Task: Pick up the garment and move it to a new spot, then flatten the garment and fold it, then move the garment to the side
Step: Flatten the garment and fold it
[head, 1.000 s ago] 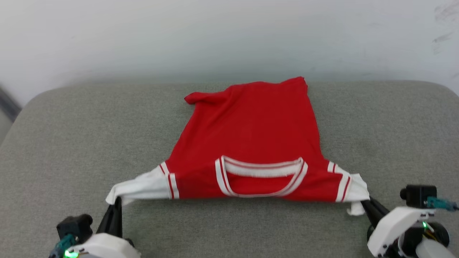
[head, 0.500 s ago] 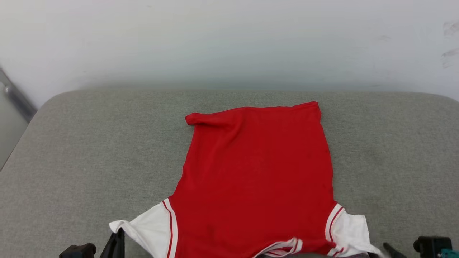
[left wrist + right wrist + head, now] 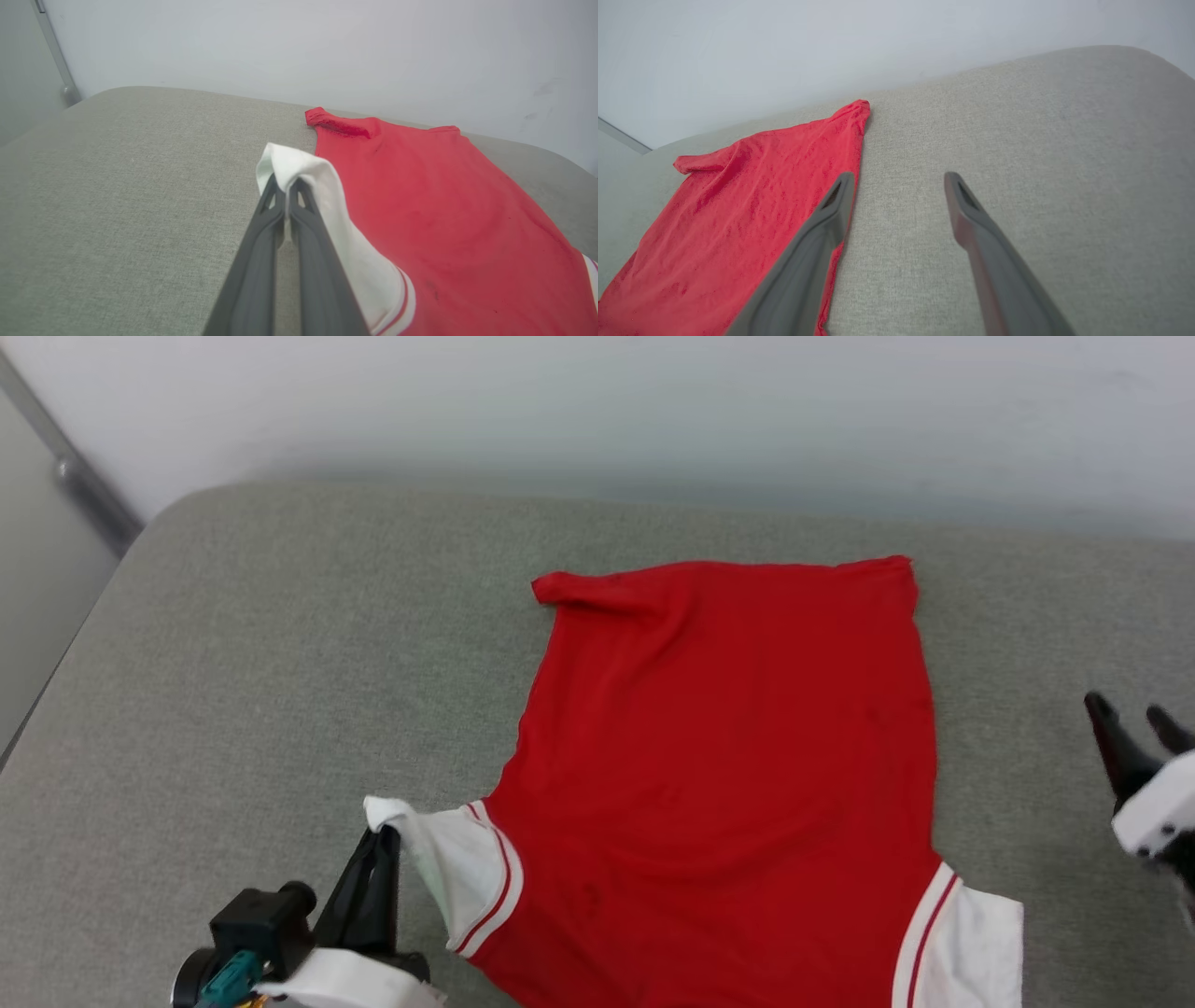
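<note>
The garment [image 3: 738, 747], a red jersey with white striped sleeves, lies spread on the grey cushion with its hem toward the wall. My left gripper [image 3: 381, 840] is shut on the tip of the garment's white left sleeve [image 3: 299, 172], lifting it slightly off the cushion. The left wrist view shows the sleeve cloth pinched between the fingers [image 3: 252, 275]. My right gripper [image 3: 1131, 717] hovers open at the right edge, apart from the garment [image 3: 752, 205], with nothing between its fingers [image 3: 817, 233]. The other white sleeve [image 3: 971, 943] lies flat.
The grey cushion [image 3: 280, 663] has rounded corners and meets a pale wall [image 3: 597, 401] behind. A grey vertical rail [image 3: 79, 476] stands at the far left. Bare cushion lies to the left and right of the garment.
The right gripper let go of the right sleeve, opened and lifted away to the right. The garment now lies flatter. The head camera has shifted, so the whole picture moved.
</note>
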Controlling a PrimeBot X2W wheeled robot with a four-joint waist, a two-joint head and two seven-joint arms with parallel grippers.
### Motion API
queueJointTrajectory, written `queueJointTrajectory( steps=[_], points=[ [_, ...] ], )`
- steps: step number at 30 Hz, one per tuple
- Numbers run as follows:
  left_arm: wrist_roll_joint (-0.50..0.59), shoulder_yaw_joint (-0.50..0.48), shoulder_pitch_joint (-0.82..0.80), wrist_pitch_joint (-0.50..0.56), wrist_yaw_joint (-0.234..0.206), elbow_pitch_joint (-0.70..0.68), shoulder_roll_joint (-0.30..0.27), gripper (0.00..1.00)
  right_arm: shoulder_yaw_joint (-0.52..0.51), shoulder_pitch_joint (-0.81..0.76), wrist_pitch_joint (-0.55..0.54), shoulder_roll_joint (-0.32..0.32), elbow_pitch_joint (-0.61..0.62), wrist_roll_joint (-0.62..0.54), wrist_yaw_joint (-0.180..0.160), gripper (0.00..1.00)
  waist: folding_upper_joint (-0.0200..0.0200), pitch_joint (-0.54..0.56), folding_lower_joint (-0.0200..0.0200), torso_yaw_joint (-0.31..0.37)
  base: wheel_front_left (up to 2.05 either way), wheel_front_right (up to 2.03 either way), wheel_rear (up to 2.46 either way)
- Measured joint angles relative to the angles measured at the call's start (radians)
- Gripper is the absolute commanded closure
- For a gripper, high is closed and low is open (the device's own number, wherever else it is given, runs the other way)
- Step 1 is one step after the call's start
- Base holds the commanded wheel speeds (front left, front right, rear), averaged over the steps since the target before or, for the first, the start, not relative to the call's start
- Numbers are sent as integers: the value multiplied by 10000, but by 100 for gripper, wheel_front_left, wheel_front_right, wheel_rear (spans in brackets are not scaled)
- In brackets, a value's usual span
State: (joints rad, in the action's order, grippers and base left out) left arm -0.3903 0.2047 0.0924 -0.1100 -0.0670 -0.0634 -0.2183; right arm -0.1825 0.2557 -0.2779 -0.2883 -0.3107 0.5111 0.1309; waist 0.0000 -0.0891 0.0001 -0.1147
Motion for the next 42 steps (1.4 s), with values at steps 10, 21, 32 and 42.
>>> queueJointTrajectory(
  steps=[10, 21, 32, 42],
  points=[
    [357, 895, -1825, -886, 499, -105, 708, 100, 364, 5282, -3296, -1321, -3239, -748, 0, 0, 0, -2141, 1, -1488, 0, 0, 0],
    [397, 1174, -2688, -1310, 807, 88, 1041, 100, 267, 7102, -4905, -1423, -4441, -1511, 0, 0, 0, -3845, 1, -2565, 0, 0, 0],
    [353, 1145, -2818, -1415, 842, 560, 1097, 100, -562, 7581, -6130, -1285, -5154, -2520, 6, 100, 0, -3880, 0, -2735, 0, 0, 0],
    [234, 777, -2159, -1360, 554, 1112, 725, 100, 313, 6435, -6729, -1373, -4474, -2830, 4, 100, 0, -2567, 0, -2218, 0, 0, 0]
  ],
)
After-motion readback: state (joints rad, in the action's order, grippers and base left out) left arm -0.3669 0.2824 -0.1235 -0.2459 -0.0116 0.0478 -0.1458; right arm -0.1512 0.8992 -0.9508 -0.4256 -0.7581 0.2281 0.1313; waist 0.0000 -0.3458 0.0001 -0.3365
